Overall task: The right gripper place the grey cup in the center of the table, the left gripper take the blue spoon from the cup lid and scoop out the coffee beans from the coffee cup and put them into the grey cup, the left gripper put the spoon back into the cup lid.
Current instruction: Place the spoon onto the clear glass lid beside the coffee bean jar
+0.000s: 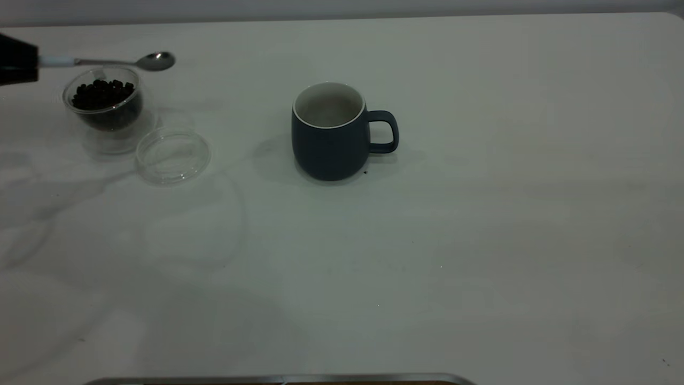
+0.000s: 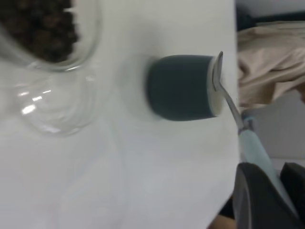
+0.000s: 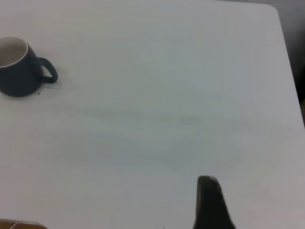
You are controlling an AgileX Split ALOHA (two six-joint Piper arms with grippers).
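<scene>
Exterior view | left gripper [image 1: 21,61] clamped on blue spoon [image 1: 107,61] handle, above coffee cup [image 1: 107,101] | right gripper unreadable

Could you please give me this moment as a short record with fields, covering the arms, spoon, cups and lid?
left gripper: at the table's far left edge, shut on the spoon's handle
spoon: held level above the coffee cup, bowl looks empty
coffee cup: upright, holds coffee beans
lid: flat on the table beside the coffee cup, nothing in it
grey cup: upright mid-table, handle toward the right arm's side, no beans visible inside
right gripper: away from the grey cup, holds nothing
</scene>
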